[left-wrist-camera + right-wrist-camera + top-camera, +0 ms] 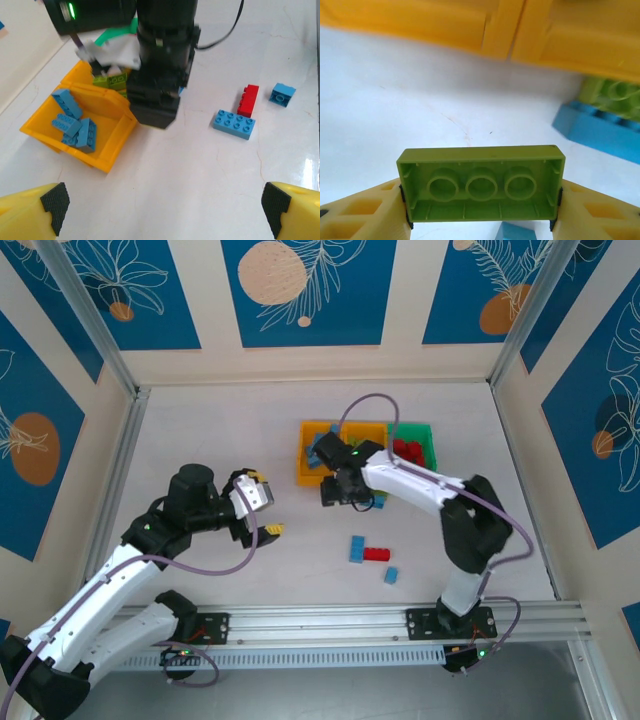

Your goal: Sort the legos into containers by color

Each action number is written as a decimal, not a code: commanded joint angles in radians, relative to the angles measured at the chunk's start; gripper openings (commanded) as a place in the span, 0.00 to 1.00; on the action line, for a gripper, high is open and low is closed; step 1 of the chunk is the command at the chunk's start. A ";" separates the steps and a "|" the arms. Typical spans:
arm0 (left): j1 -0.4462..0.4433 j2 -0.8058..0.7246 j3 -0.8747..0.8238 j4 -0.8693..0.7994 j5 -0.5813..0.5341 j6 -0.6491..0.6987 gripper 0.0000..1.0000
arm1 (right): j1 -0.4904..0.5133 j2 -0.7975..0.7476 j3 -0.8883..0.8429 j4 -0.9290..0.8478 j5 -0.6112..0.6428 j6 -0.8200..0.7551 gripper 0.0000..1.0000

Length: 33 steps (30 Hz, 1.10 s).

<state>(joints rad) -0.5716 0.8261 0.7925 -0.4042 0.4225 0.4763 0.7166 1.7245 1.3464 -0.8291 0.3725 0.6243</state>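
My right gripper (pixel 481 202) is shut on a lime green lego (pixel 481 175), held by its short ends with the hollow underside facing the camera. It hangs just in front of the containers (pixel 366 445), near the left orange bin (pixel 107 150), which holds several light blue legos (pixel 75 125). The green bin (pixel 425 435) holds red legos. On the table lie a blue lego (pixel 234 123), a red lego (pixel 248 100) and a small blue lego (pixel 282 95). My left gripper (pixel 265 504) is open over bare table, left of the bins.
A blue lego (pixel 600 132) and a lime one (pixel 615 95) lie against the bin fronts to the right of my held brick. The right arm's black wrist (pixel 160 75) blocks part of the bins in the left wrist view. Walls enclose the table.
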 commanded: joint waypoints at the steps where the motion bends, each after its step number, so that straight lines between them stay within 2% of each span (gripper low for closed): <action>1: -0.002 -0.007 -0.004 0.080 0.072 -0.029 1.00 | -0.101 -0.051 0.038 0.028 0.088 -0.014 0.56; 5: -0.002 0.011 0.008 0.084 0.065 -0.055 1.00 | -0.235 0.055 0.165 0.046 0.050 -0.051 0.55; 8: -0.002 0.021 0.037 0.028 0.056 -0.074 1.00 | -0.271 0.145 0.256 0.070 0.023 -0.092 0.58; 12: -0.003 0.002 0.036 0.007 0.051 -0.112 1.00 | -0.293 0.247 0.389 0.014 -0.002 -0.098 0.74; 16: -0.003 -0.035 0.009 0.023 0.020 -0.132 1.00 | -0.289 0.214 0.402 -0.017 0.025 -0.078 0.88; 19: -0.002 -0.039 -0.008 0.052 0.007 -0.130 1.00 | -0.287 0.119 0.323 -0.011 0.026 -0.047 0.97; 24: -0.003 0.000 0.007 0.080 0.015 -0.120 1.00 | -0.267 -0.115 0.071 0.029 0.002 0.058 0.97; 28: -0.003 0.027 0.007 0.114 0.017 -0.112 1.00 | -0.225 -0.289 -0.170 0.043 0.022 0.245 0.97; 31: -0.003 0.047 0.008 0.134 0.021 -0.111 1.00 | -0.185 -0.354 -0.306 0.078 0.040 0.346 0.98; 33: -0.002 0.060 0.013 0.136 0.029 -0.109 1.00 | -0.172 -0.339 -0.347 0.105 0.014 0.362 0.98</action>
<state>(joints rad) -0.5716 0.8757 0.7959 -0.3080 0.4374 0.3653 0.5282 1.3689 1.0515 -0.7696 0.3893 0.8661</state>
